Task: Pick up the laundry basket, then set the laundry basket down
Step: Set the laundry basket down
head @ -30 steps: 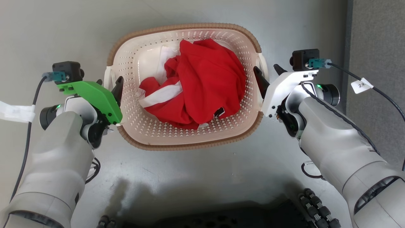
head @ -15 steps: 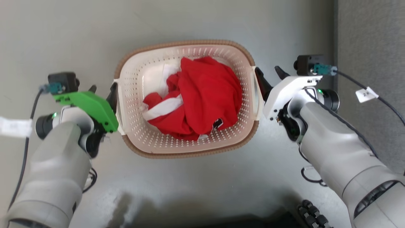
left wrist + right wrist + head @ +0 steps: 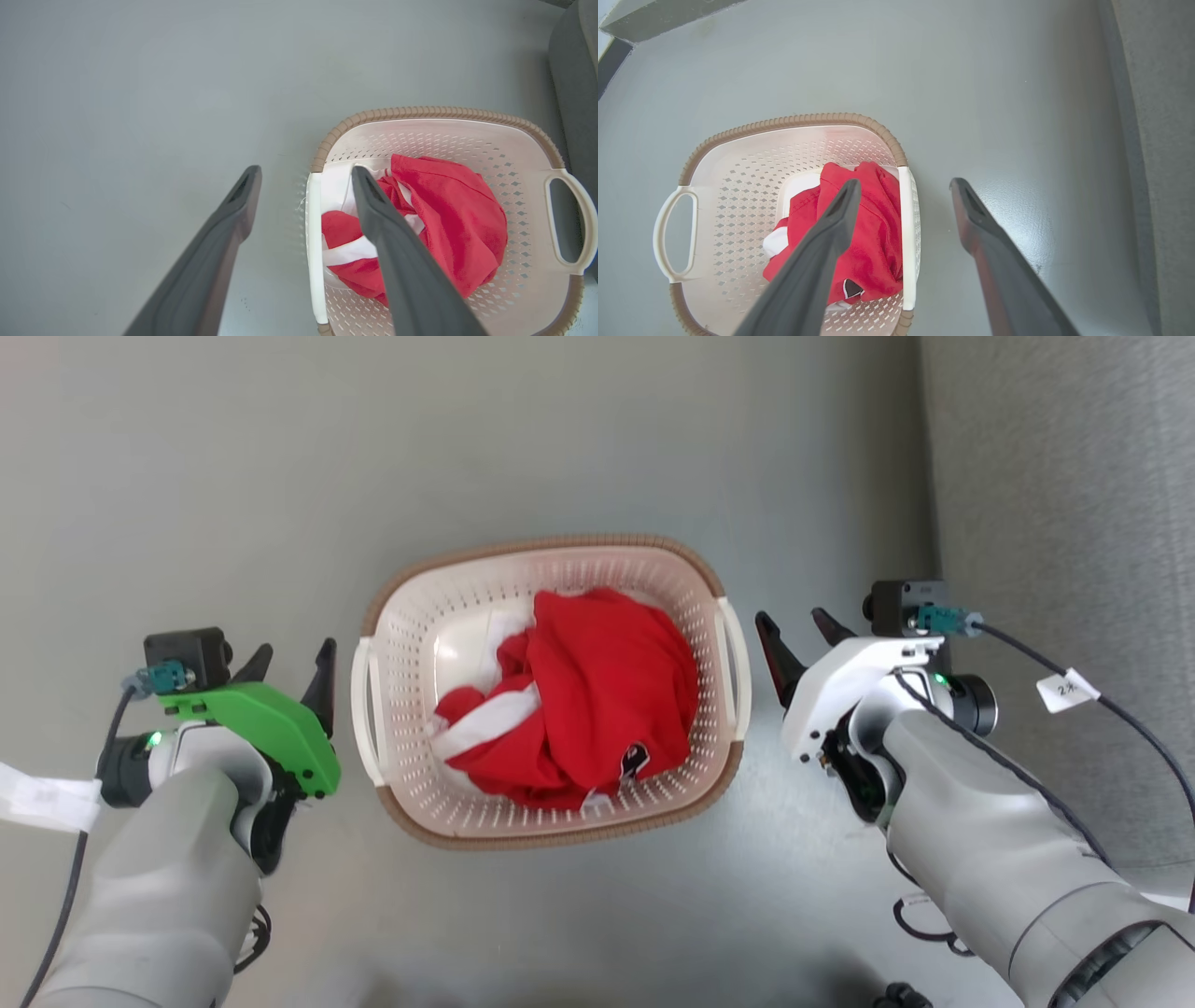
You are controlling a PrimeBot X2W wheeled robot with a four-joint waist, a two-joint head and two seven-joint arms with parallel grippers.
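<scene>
— Cream basket (image 3: 411, 635), brown rim: where does it sit?
— On the grey floor (image 3: 560, 429), between the two arms, touching neither. One basket, with one red cloth (image 3: 597, 709) with white bands bunched inside.
— How are the arms posed?
— Both forearms reach up from the lower corners of the head view, angled inward. Fingers forward, the left gripper (image 3: 294, 658) is just beside the left handle (image 3: 359, 709), jaws spread with nothing between them. Likewise the right gripper (image 3: 792, 621) is just beside the right handle (image 3: 738, 663), jaws parted and empty.
— Counts?
— Two grippers, four dark fingers, two white loop handles. Each wrist view has one finger drawn across the basket and the other across bare floor.
</scene>
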